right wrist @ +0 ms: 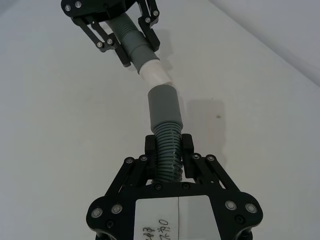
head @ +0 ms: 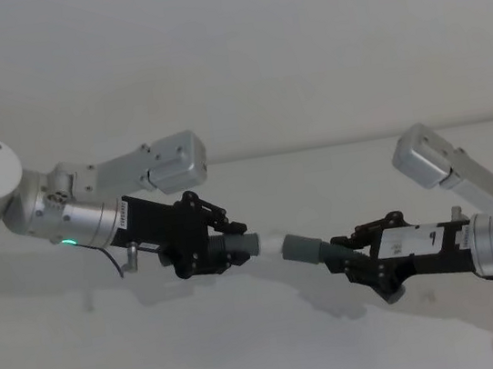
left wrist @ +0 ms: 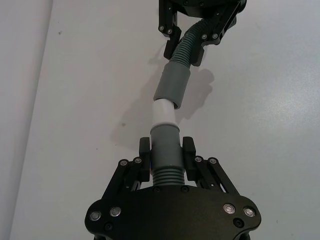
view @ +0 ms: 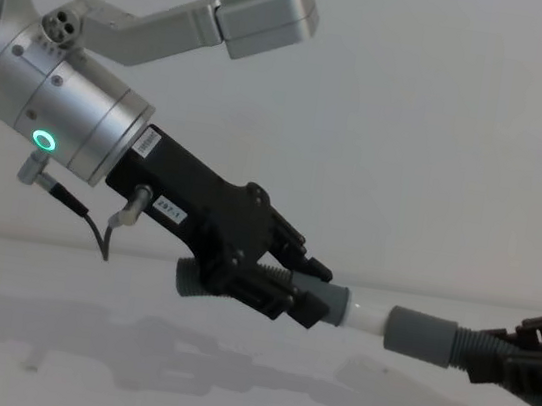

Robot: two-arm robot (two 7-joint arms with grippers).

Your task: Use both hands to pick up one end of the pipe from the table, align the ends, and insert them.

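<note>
Both grippers, left [head: 236, 241] and right [head: 349, 257], clamp their fingers on pipe pieces (white tip [left wrist: 162, 112] entering the socket [left wrist: 172, 87]).

Silver cyl. arms, green ring light [view: 45, 140], black linkage grippers w/ silver screws, white label [right wrist: 174, 219]

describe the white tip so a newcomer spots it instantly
Follow the left arm's end effector out to the ribbed hose piece it grips. Past the hose's smooth grey cuff sits the white tip, entering the other hose's socket. It is the one white, narrower section.
</note>
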